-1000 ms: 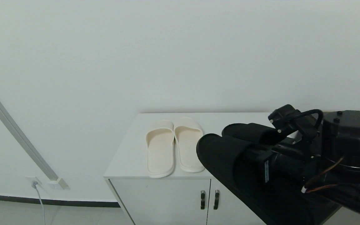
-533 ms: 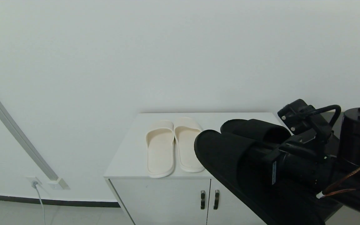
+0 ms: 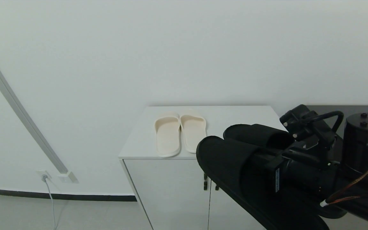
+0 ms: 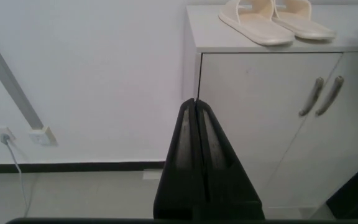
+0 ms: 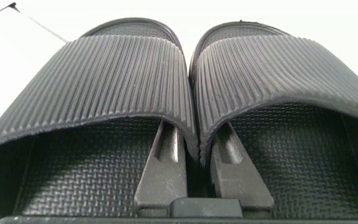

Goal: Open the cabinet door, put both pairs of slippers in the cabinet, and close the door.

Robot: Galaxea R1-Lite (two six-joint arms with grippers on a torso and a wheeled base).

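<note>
While right pincer grips them, black slippers show ribbed straps.

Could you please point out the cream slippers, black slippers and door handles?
cream slide slippers (image 3: 167, 140): head view, left slipper's footbed.
black ribbed slippers (image 5: 129, 74): right wrist view, one strap.
dark door handles (image 4: 311, 96): left wrist view, bar.

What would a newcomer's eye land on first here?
A pair of black slippers looms at the head view's lower right, pinched side by side in the right gripper. Behind them, cream slippers lie on top of the white cabinet, its doors shut.
</note>
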